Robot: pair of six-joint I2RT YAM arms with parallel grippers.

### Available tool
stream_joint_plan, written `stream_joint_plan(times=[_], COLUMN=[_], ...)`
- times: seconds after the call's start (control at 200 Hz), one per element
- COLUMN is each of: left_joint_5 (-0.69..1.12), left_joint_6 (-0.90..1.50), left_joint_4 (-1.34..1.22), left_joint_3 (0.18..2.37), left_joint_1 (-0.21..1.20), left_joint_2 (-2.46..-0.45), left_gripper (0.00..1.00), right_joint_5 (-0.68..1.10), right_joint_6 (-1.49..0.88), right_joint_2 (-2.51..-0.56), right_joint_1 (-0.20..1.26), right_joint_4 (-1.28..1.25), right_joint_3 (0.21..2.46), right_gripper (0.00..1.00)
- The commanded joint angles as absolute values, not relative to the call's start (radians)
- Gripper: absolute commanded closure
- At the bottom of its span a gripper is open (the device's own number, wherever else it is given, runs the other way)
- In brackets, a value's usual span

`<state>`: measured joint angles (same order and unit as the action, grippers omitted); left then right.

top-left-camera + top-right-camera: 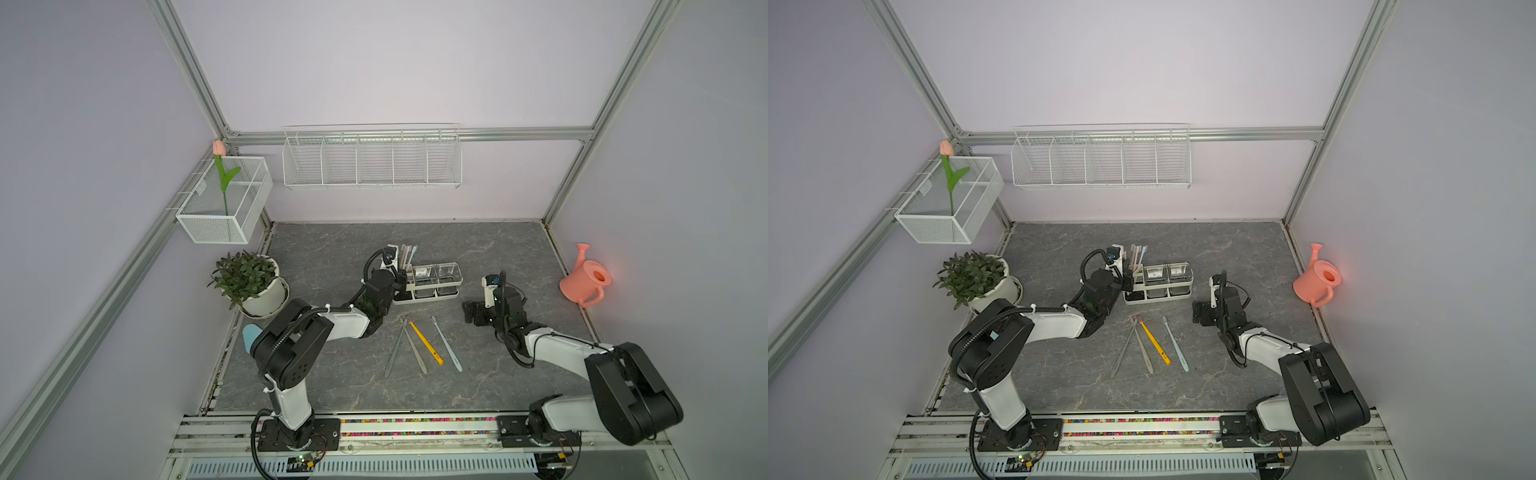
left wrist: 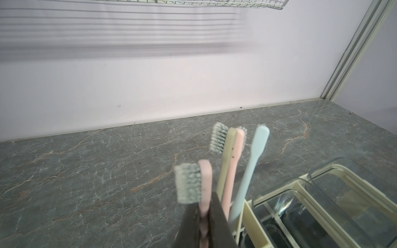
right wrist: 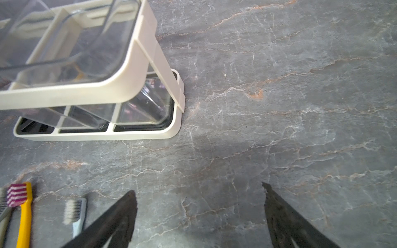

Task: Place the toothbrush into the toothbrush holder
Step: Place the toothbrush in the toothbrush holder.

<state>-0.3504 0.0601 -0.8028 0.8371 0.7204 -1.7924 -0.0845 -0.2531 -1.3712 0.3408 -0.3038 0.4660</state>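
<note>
Lilac walls in an aluminium frame, above a grey marbled table [image 1: 519, 257]; on the rear wall a long white wire basket [image 1: 372, 160]; by the left wall a white mesh box [image 1: 216, 228] with a pink tulip [image 1: 219, 148] standing in it; at the table's left edge a potted plant [image 1: 247, 276], at its right edge a coral watering can [image 1: 584, 280].

Near the table's middle, in both top views, the cream toothbrush holder [image 1: 432, 298] [image 1: 1158, 300]; three compartments in a row, clear cups in the two toward the right arm.

In the cupless end compartment, three standing brushes [image 2: 257, 148], cream, pink and pale blue, heads up.

Left fingers [image 2: 219, 218] pinched narrow on the pink toothbrush [image 2: 205, 178], gripping the handle just below the head; held upright, bristles up, just beside the three standing brushes at that same end of the holder [image 2: 247, 214]; lower end hidden behind the fingers, so in the compartment or above it: cannot tell.

Right fingers [image 3: 122, 214] [image 1: 469, 309] spread wide, holding nothing, low over bare table near the holder's other end [image 3: 129, 70], well apart from the pink toothbrush.

Flat on the table in front of the holder, between the arms: two grey brushes [image 1: 395, 348], heads together; a yellow brush [image 1: 425, 341] just beside them; a light-blue brush [image 1: 446, 344] a little apart.
</note>
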Motion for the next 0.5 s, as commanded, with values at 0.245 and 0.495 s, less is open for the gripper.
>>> stream_joint_plan(times=[0.245, 0.495], left_joint_5=[-0.339, -0.34], left_joint_6=[0.072, 0.072], left_joint_4=[-0.765, -0.773], left_joint_3=[0.838, 0.83], left_joint_1=[0.719, 0.721], left_joint_2=[-1.785, -1.77], left_gripper=[0.87, 0.8], right_joint_5=[-0.078, -0.08], right_joint_6=[-0.237, -0.239], right_joint_2=[-1.382, -1.383], right_joint_1=[0.335, 0.336], right_joint_4=[-0.298, -0.296], right_joint_3=[0.483, 0.483], right_gripper=[0.06, 0.06])
